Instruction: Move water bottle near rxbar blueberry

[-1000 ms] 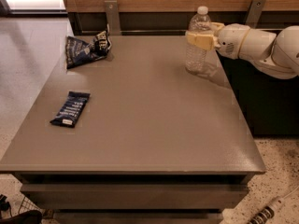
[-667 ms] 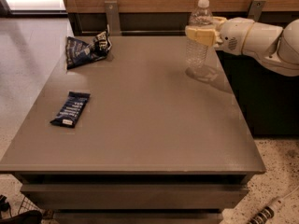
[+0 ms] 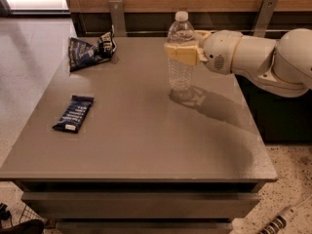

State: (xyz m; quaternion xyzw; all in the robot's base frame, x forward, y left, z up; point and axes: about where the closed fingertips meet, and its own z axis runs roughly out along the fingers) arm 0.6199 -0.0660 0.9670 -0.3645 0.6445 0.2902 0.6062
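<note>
Since the earlier view, the water bottle [image 3: 180, 77] and the pincer [image 3: 181, 53] carrying it have shifted left, away from the upper right of the frame and toward its upper middle.

At the left of the frame, a little above mid-height, the rxbar blueberry [image 3: 73, 113] lies flat on the grey surface [image 3: 146, 145], near its left edge. Above it, at the upper left, a crumpled dark-blue snack bag [image 3: 90, 50] sits by the back edge. It is the wrong target and should be left alone.

The water bottle stands upright in the upper middle of the frame, well apart from the bar. Its shadow falls just beneath and to the right of its base. Whether the base is touching the surface or held just clear of it I cannot tell. The pincer is pinching the bottle around its upper body, below the white cap, and the pale arm [image 3: 258, 57] reaches in from the right side of the frame.

The carry is under way, with most of the distance to the bar left to cover. To do it well, I would keep the bottle upright and move it down and left across the frame in one smooth line. I would set it down just beside the bar rather than on it. The grip is high on a tall bottle, so a slow lowering should keep it from tipping on release.
</note>
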